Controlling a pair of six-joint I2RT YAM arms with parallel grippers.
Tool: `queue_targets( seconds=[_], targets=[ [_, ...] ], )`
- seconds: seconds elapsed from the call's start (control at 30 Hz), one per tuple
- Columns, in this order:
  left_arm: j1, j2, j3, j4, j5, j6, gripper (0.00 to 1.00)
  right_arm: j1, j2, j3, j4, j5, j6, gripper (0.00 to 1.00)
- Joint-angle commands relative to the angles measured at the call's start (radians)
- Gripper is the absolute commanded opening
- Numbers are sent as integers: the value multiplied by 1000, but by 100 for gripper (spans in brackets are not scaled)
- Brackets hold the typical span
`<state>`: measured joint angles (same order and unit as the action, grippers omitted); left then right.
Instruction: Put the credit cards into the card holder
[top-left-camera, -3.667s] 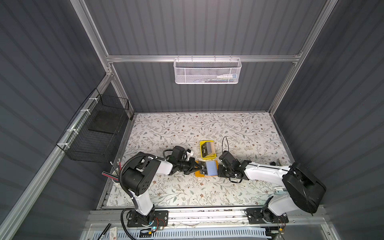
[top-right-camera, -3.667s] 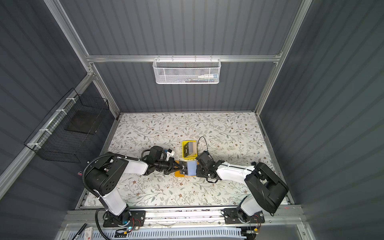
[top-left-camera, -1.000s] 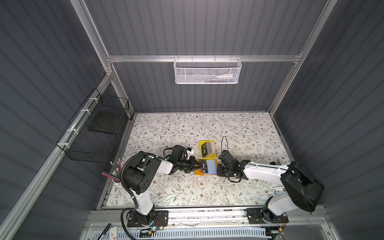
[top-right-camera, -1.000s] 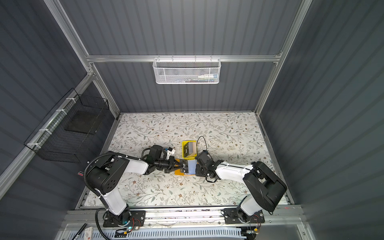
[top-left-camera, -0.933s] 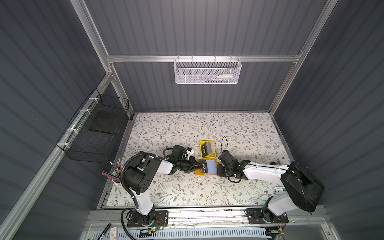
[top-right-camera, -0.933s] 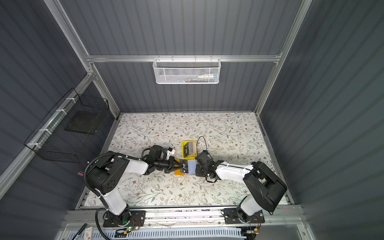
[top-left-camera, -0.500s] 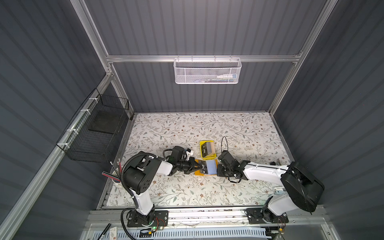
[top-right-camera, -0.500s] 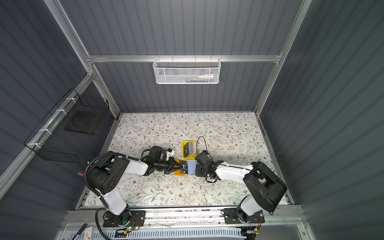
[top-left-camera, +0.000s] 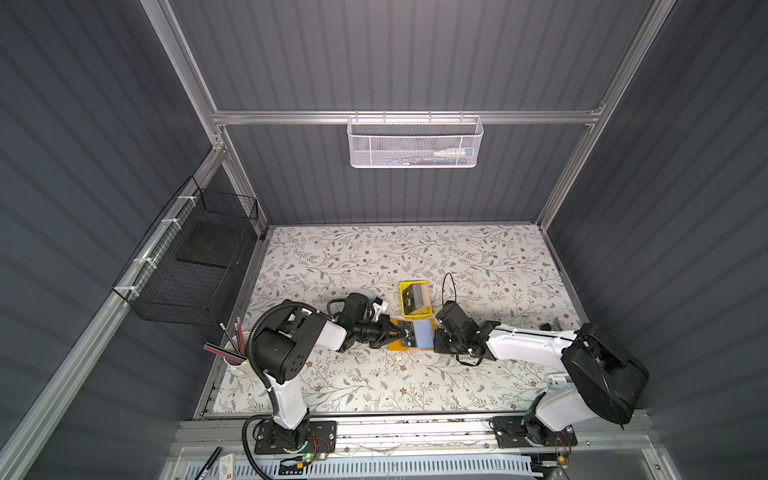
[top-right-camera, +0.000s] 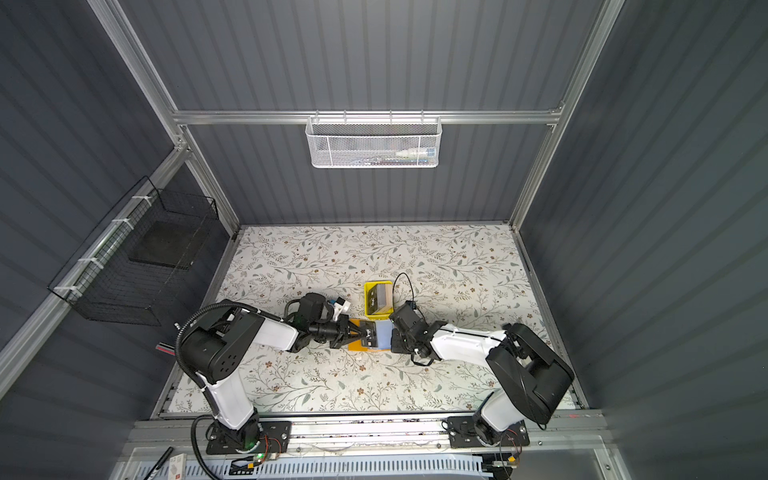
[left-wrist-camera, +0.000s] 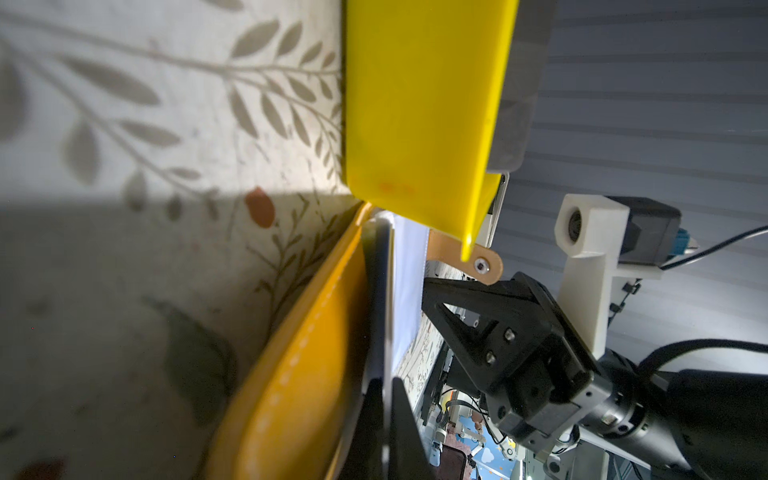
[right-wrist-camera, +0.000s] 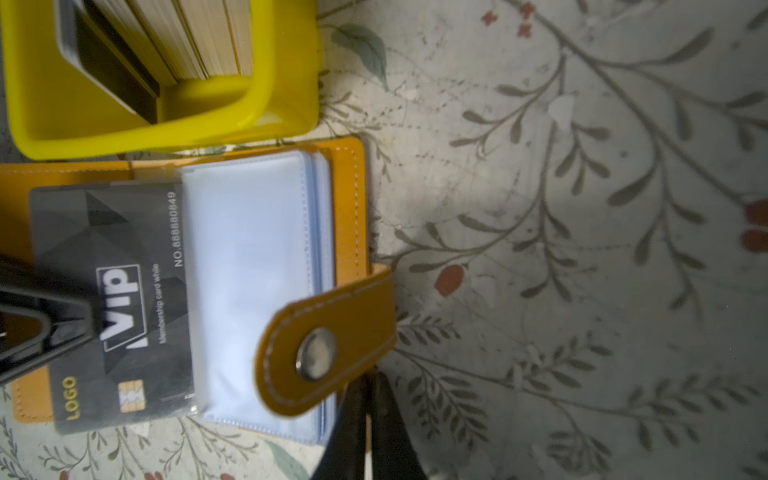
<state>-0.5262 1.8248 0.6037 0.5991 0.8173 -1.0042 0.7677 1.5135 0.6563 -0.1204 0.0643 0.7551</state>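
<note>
Left arm (top-left-camera: 332, 332) and right arm (top-left-camera: 523, 351): white link shells, black rounded joint housings, black base plates (top-left-camera: 270, 436). A black ribbed conduit (top-left-camera: 266, 319) runs along the left arm. Right gripper (left-wrist-camera: 430, 286): black fingers (left-wrist-camera: 515, 303) with triangular cut-outs, silver screws and a white camera bracket (left-wrist-camera: 590, 249).

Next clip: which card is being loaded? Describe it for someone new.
Mid-table on the floral cloth lies the open orange holder, next to the yellow tray. The black VIP card lies flat on it, pinched by the left gripper; the other cards stand stacked inside the tray.
</note>
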Motion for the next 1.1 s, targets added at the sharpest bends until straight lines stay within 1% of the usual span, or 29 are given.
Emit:
queue_targets(
  seconds=[0.0, 0.2, 0.47, 0.7, 0.83, 1.07],
  targets=[
    [4, 19, -2, -14, 26, 10, 0, 4, 42, -28, -62, 25, -1, 8],
    [3, 21, -5, -7, 40, 21, 0, 7, 45, -26, -61, 24, -2, 8],
    [-22, 42, -4, 41, 40, 2, 0, 14, 49, -25, -56, 22, -3, 8],
    [-37, 52, -8, 83, 12, -29, 0, 31, 43, -27, -43, 16, -6, 8],
    [-59, 68, 1, 103, -7, -51, 0, 39, 43, -27, -36, 12, -8, 8],
    [-63, 62, -16, 119, -38, -68, 0, 47, 26, -43, -19, 3, -3, 8]
  ],
)
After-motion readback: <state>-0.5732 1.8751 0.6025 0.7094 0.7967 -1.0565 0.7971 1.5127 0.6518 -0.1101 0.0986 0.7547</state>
